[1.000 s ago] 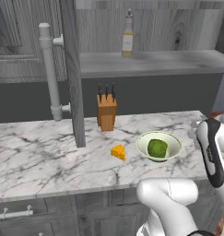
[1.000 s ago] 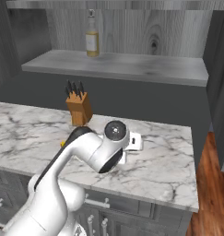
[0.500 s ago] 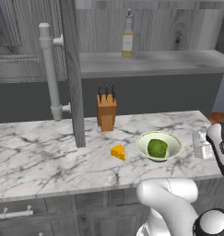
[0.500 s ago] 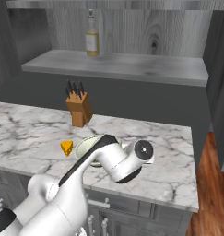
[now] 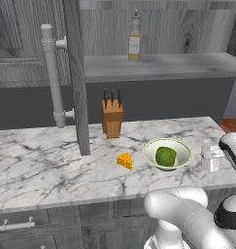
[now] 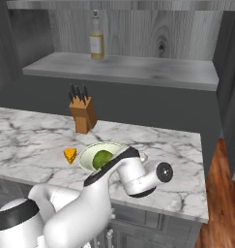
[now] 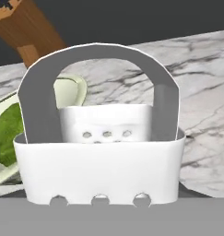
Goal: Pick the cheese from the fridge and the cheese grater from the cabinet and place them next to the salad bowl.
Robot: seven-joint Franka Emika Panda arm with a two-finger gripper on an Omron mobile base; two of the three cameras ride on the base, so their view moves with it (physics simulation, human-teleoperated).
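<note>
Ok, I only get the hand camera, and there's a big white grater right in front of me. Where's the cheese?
Observer: The cheese lies on the counter, just left of the salad bowl in the left base view, a little apart from it.
Operator: And which side is the grater on?
Observer: The cheese grater is on the bowl's other side, to its right, near the counter's end.
Operator: Is there anything up high?
Observer: A bottle stands on the cabinet shelf, above the knife block.
</note>
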